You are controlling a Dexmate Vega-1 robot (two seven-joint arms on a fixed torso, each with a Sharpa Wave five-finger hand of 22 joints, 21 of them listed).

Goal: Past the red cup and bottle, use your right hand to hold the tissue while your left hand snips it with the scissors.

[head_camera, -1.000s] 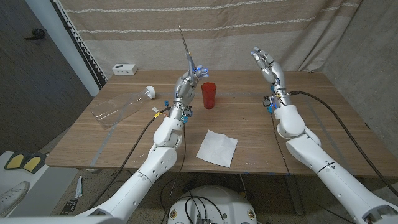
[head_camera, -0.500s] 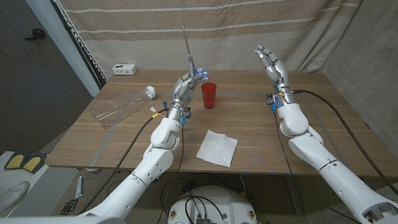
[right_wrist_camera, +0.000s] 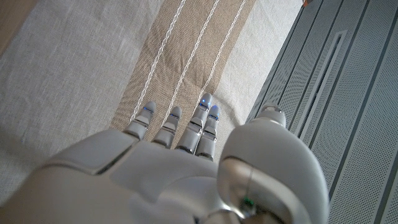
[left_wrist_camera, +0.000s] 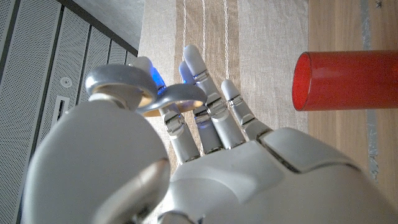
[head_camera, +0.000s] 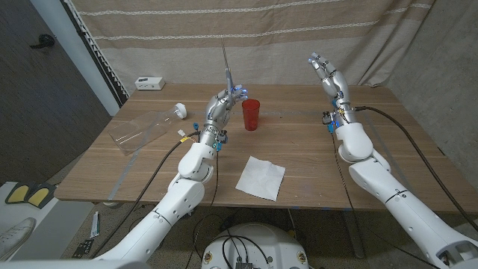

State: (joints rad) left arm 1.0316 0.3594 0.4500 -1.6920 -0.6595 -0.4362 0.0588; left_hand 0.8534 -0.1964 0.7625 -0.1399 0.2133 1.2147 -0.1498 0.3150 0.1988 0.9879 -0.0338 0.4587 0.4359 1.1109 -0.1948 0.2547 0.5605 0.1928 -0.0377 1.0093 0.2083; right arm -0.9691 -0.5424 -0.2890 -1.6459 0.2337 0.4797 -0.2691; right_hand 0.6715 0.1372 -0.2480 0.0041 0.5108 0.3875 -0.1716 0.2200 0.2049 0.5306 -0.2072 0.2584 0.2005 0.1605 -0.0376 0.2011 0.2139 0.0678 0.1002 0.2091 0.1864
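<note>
A white tissue (head_camera: 261, 177) lies flat near the table's front edge, in the middle. Behind it stands the red cup (head_camera: 251, 114) (left_wrist_camera: 341, 80). A clear bottle (head_camera: 144, 128) with a white cap lies on its side at the left. My left hand (head_camera: 222, 102) (left_wrist_camera: 211, 155) is raised just left of the cup and holds the scissors (head_camera: 227, 66), blades pointing up; their metal handle ring (left_wrist_camera: 144, 92) sits around the fingers. My right hand (head_camera: 327, 73) (right_wrist_camera: 186, 168) is lifted high over the table's right side, fingers apart and holding nothing.
A small white box (head_camera: 150, 83) sits at the back left corner. A striped beige curtain (head_camera: 261, 37) hangs behind the table. Cables trail from both arms across the wooden table (head_camera: 299, 153).
My right hand has drifted a little to the right while staying raised. The left hand with the scissors has shifted slightly, and the blades' tip sits a little lower.
</note>
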